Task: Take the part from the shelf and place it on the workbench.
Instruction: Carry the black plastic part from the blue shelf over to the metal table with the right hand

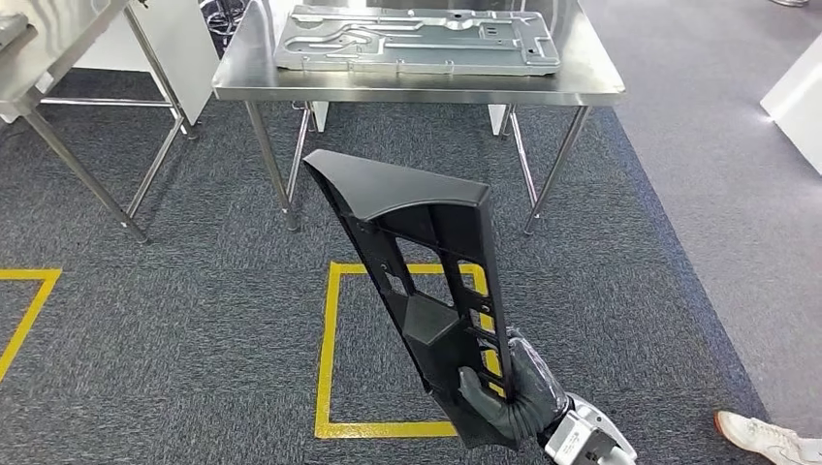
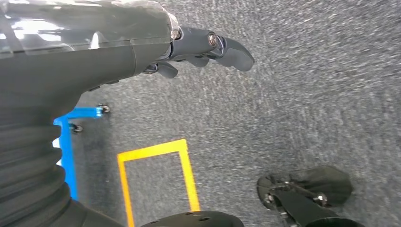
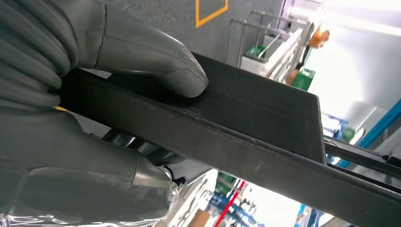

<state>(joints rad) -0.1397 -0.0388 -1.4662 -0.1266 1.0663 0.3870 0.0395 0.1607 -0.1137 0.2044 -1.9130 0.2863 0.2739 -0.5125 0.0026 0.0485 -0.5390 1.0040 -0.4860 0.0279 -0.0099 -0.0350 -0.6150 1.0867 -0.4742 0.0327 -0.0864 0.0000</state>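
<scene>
Right hand (image 1: 509, 392) grips the black part (image 1: 417, 262) by its narrow lower end; the wide end stands up and forward, toward the steel tabletop (image 1: 417, 92) ahead. Held low like this, the long piece probably stays clear of the robot's body while carried. Right wrist view: thumb (image 3: 151, 56) pressed flat on one face of the part's edge, fingers wrapped beneath, a firm clamp. The part is in the air over carpet, above a yellow floor square (image 1: 330, 368), well short of the tabletop. A grey metal panel (image 1: 417, 39) already lies there. Left hand (image 2: 198, 47) hangs over the carpet, holding nothing, fingers loosely extended. A person's shoe (image 1: 766, 436) is near.
</scene>
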